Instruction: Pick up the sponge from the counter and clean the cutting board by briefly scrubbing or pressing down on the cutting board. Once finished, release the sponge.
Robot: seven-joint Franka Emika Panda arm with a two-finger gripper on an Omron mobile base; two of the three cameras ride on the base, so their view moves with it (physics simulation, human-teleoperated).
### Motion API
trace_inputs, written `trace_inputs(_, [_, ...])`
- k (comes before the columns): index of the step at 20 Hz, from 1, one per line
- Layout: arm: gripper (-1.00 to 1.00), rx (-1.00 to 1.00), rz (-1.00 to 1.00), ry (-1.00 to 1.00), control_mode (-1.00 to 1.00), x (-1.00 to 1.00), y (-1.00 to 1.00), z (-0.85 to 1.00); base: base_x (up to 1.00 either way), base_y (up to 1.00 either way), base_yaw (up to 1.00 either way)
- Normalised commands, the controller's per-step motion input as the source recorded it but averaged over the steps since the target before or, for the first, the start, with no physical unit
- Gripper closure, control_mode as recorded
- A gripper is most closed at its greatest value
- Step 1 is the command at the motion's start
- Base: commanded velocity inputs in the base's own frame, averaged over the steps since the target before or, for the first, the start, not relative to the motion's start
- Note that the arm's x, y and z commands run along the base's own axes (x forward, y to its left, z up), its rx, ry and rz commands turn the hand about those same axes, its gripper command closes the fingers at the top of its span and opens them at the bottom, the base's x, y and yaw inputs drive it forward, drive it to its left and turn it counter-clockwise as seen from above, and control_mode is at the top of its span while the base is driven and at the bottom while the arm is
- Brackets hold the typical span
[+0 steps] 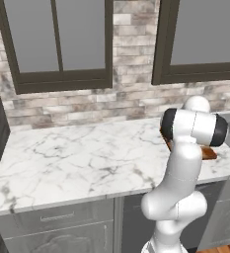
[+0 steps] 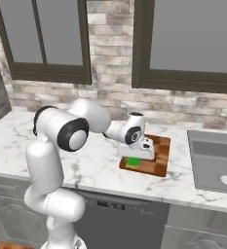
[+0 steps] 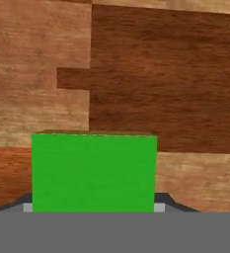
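My gripper (image 2: 133, 157) points down over the near left part of the reddish-brown cutting board (image 2: 160, 154), shut on the bright green sponge (image 2: 132, 162). In the hand view the sponge (image 3: 94, 170) sits between my dark fingertips (image 3: 172, 201), with the wood of the board (image 3: 151, 74) close behind it. The sponge is at the board's surface; whether it presses on it I cannot tell. In the left base view my arm hides all but a sliver of the board (image 1: 209, 154). The board lies on the white marble counter (image 2: 98, 165).
A steel sink (image 2: 215, 160) is set into the counter right of the board. A brick wall with two dark-framed windows (image 1: 59, 44) backs the counter. A wide stretch of marble (image 1: 77, 153) lies left of the board, above grey drawers (image 1: 55, 217).
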Motion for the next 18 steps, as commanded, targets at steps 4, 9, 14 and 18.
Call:
trace_inputs(4, [1.0,-0.08,-0.03,0.0,-1.0,0.02,-1.0,-0.4,0.0,0.0,0.0])
trace_inputs(9, [1.0,-0.06,-0.03,0.0,-1.0,0.0,-0.97,-0.38,0.0,0.0,0.0])
trace_inputs(14, [1.0,-0.04,-0.04,-0.02,-1.0,-0.11,-0.75,-0.6,0.0,0.0,0.0])
trace_inputs(18, [1.0,-0.05,-0.06,-0.08,-1.0,-0.23,-0.72,-0.62,0.0,0.0,0.0])
